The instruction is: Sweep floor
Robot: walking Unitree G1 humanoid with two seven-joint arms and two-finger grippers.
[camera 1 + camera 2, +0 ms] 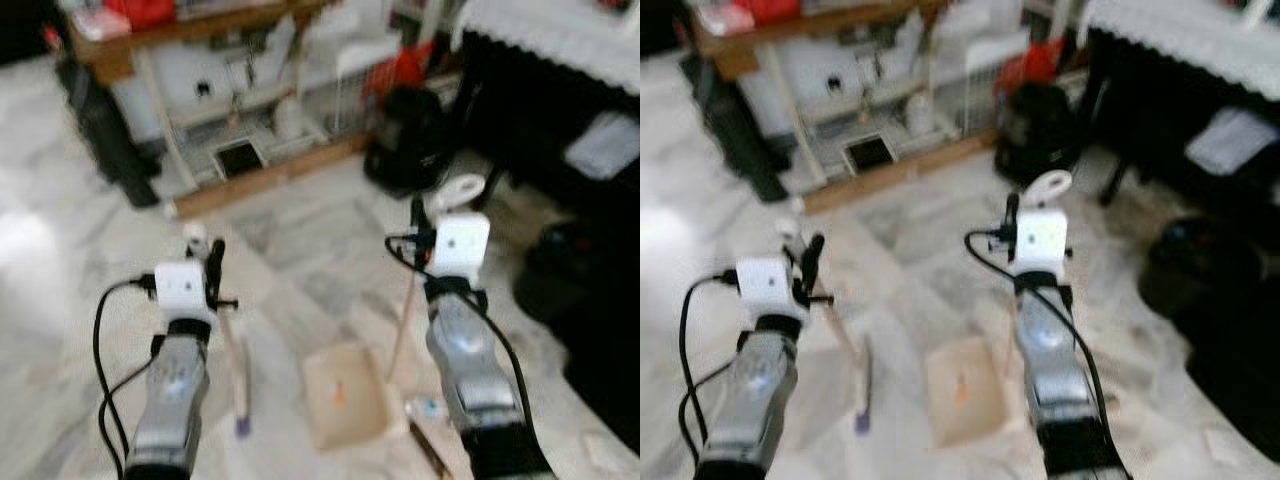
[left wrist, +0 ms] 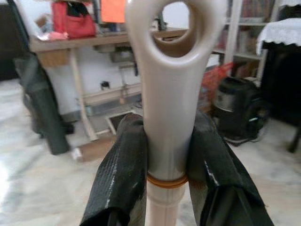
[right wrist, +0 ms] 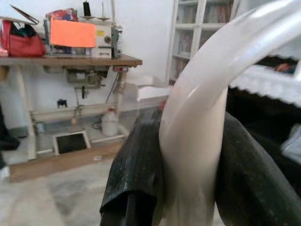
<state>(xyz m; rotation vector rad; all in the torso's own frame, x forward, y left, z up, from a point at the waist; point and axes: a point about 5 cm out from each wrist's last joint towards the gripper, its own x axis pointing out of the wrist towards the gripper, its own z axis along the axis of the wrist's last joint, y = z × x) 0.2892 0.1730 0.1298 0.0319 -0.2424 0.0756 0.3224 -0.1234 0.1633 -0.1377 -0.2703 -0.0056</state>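
Broom stands on the marble floor, its handle rising from a purple tip on the tiles into the left gripper; the dustpan lies flat on the floor between the two arms, a small orange scrap on its tray, its long handle held by the right gripper. Both eye views are blurred.

Left wrist view: black fingers clamp either side of the pale broom handle, just below its hanging loop.

Right wrist view: fingers closed on the dustpan handle below its curved top.

Recommendation: keep the pan lip pressed flat to the floor, draw the broom tip toward it in short low strokes, grips unchanged
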